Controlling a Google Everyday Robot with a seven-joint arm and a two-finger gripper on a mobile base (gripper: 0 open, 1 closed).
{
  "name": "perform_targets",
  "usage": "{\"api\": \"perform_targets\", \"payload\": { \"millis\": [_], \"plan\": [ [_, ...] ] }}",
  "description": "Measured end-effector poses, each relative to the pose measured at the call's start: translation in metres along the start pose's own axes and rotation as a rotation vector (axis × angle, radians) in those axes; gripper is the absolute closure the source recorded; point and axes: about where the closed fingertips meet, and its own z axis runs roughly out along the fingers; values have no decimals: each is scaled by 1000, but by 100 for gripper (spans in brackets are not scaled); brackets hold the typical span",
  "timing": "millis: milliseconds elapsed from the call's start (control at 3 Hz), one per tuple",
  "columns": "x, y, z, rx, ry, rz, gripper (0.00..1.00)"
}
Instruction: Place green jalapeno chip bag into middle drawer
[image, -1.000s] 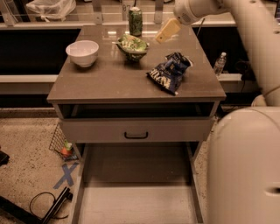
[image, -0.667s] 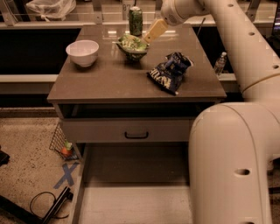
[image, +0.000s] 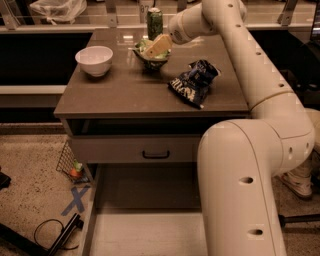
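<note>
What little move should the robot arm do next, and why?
Probably lower the gripper a little onto the green jalapeno chip bag to grasp it. The gripper hangs right at the bag, which sits on the table, and the middle drawer below is already open, waiting.
</note>
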Motion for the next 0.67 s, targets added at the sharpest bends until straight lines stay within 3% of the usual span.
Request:
{"api": "perform_targets", "payload": {
  "millis": [333, 667],
  "plan": [
    [0, 1, 1, -2, -1, 5, 0],
    [15, 23, 28, -86, 19, 39, 0]
  ]
}}
